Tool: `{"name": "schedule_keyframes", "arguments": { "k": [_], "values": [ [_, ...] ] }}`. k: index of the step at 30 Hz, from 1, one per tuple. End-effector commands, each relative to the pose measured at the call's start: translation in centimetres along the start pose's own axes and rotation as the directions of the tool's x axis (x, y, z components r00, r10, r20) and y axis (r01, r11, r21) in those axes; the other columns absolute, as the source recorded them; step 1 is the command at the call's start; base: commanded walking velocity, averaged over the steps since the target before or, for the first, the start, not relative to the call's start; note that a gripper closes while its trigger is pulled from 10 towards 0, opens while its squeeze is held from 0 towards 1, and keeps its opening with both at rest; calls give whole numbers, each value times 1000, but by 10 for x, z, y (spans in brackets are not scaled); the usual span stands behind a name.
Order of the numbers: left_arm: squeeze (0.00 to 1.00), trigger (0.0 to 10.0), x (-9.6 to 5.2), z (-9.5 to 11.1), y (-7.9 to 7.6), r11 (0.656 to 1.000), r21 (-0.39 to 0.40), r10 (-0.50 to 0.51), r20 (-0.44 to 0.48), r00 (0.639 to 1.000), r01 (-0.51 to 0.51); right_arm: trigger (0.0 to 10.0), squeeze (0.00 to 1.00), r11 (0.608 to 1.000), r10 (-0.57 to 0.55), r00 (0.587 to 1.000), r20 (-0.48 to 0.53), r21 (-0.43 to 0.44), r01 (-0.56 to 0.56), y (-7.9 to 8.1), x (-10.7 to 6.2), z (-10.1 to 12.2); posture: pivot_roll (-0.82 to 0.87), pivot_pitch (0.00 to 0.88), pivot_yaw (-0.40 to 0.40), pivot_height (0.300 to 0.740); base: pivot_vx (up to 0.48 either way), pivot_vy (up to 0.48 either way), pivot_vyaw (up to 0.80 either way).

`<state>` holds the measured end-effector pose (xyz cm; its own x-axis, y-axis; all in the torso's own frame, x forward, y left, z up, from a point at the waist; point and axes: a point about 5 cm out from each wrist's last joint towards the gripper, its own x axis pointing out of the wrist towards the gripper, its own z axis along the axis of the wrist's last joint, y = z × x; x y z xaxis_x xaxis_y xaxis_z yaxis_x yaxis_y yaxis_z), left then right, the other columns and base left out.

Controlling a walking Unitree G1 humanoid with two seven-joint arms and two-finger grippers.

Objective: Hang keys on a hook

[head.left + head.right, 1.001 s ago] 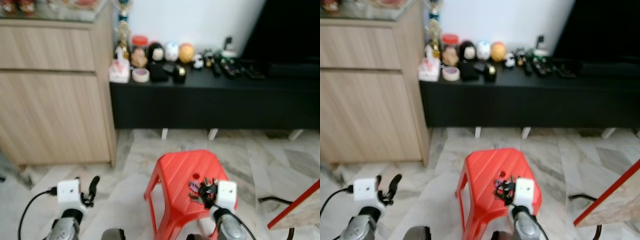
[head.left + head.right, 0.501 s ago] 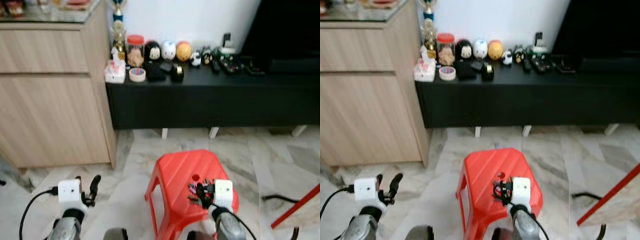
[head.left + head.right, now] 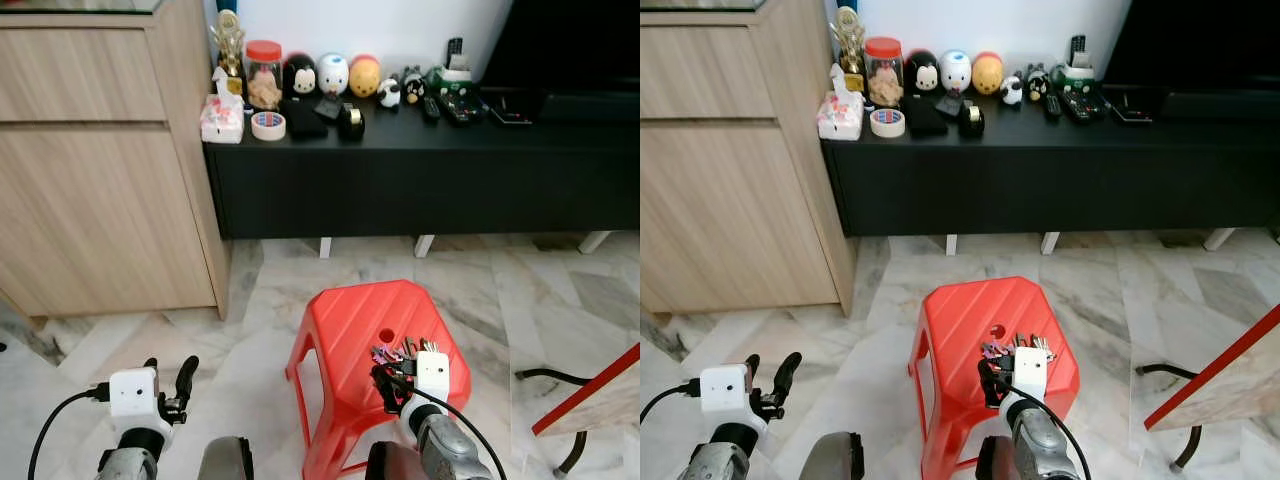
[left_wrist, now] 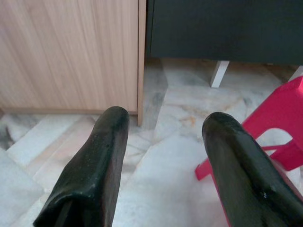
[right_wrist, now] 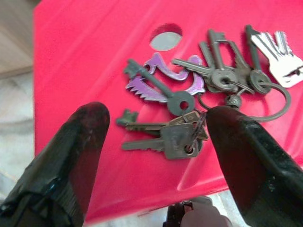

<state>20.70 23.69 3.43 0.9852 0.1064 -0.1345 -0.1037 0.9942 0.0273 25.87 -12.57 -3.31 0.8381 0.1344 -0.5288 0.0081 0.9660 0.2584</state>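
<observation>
Both sets of jaws stand wide and hold nothing: the right gripper (image 5: 156, 123) hovers over the keys (image 5: 208, 90), the left gripper (image 4: 163, 142) hangs above bare marble floor (image 3: 250, 330). The red stool (image 3: 350, 330) carries the keys beside its hole, near its front edge and right corner.

Red stool (image 3: 350, 330) legs cut off at six o'clock; small items on the black cabinet (image 3: 420, 150) easy to identify.
</observation>
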Motion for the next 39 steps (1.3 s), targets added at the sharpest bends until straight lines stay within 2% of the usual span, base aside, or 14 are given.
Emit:
{"name": "schedule_keyframes", "arguments": {
  "k": [1, 4, 12, 22, 31, 32, 33, 35, 39],
  "values": [
    [0, 10000, -3, -1, -2, 1000, -4, -3, -12, 1000, 3, 10000, 0, 998, -44, 999, -5, 42, 44, -8, -1, 0, 156, 139, -133, 611, 0, 0, 0],
    [0, 10000, -7, -2, -3, 1000, -7, 2, -19, 1000, -3, 10000, 0, 994, -68, 998, -4, 83, 68, -14, -2, 0, 149, 147, -138, 611, 0, 0, 0],
    [0, 10000, -12, -3, -2, 1000, -3, 7, -33, 999, -7, 10000, 0, 995, -77, 997, -12, 56, 77, -18, -3, 0, 142, 161, -142, 611, 0, 0, 0],
    [0, 10000, -15, -5, -4, 1000, -5, 17, -44, 999, -17, 10000, 0, 1000, -9, 1000, -10, -16, 9, -13, -1, 4, 136, 172, -147, 611, 0, 0, 0],
    [0, 10000, -18, -6, -5, 1000, -6, 19, -51, 999, -19, 10000, 0, 999, 15, 1000, -11, -40, -15, -9, 0, 5, 132, 186, -148, 611, 0, 0, 0],
    [0, 10000, -18, -6, -5, 1000, -4, 20, -51, 998, -21, 6627, 0, 999, 15, 1000, -11, -40, -15, -9, 0, 4, 133, 186, -147, 611, 0, 0, 0],
    [0, 10000, -18, -6, -4, 1000, -4, 21, -51, 998, -21, 0, 0, 999, 15, 1000, -10, -43, -16, -9, 0, 4, 130, 189, -147, 611, 0, 0, 0],
    [0, 10000, -18, -6, -4, 1000, -2, 22, -52, 998, -22, 0, 0, 998, 11, 1000, -17, -68, -12, -9, 0, 3, 128, 190, -147, 611, 0, 0, 0],
    [0, 10000, -19, -6, -4, 1000, -2, 22, -54, 998, -23, 0, 0, 998, 11, 1000, -22, -64, -13, -9, 0, 2, 130, 192, -147, 611, 0, 0, 0]
  ]
}}
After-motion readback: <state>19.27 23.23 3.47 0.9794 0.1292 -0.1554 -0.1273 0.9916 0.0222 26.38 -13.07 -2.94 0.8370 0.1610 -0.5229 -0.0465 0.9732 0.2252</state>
